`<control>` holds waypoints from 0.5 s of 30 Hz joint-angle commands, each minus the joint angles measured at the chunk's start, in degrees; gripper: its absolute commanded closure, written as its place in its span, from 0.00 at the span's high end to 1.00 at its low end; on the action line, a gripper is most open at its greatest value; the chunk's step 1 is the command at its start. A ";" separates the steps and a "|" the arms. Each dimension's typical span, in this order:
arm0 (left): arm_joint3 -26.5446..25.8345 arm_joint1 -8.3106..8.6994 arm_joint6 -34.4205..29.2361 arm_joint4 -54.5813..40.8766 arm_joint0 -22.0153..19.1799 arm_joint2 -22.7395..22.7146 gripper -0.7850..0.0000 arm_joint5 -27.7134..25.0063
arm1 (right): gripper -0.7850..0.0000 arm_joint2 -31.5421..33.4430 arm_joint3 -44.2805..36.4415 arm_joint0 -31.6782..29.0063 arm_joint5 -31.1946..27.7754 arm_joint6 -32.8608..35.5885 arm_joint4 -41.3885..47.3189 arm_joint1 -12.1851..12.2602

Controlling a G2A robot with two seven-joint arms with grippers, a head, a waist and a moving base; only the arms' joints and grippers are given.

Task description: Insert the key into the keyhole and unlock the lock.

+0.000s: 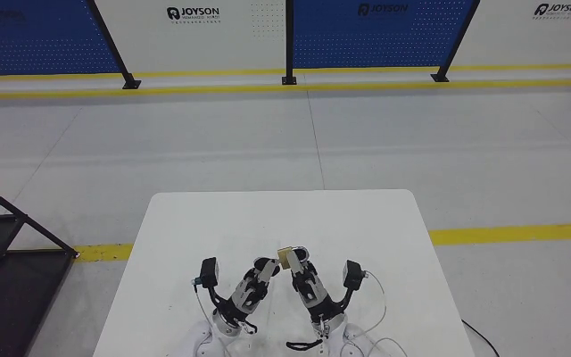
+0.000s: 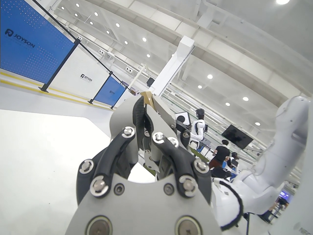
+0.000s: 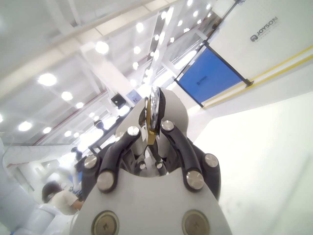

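Above the table, the left gripper is clamping what looks like the key while the right gripper is clamping the brass lock just beside it; insertion and unlocking are apparently waiting to be done

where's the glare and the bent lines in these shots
Right wrist view: ceiling lights flare into white blobs, the lock in the right claw glints. Left wrist view: roof beams bow. Top view: the table is evenly lit.
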 commanded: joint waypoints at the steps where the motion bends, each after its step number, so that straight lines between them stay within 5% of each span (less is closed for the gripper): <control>1: 0.06 -0.12 1.87 2.25 -0.07 -0.01 0.00 1.07 | 0.00 0.04 -0.08 -0.07 0.13 0.12 0.07 -0.01; 15: 2.28 -0.70 15.84 17.41 -1.11 1.29 0.00 9.67 | 0.00 0.27 -0.45 -0.38 1.09 1.03 0.50 -0.07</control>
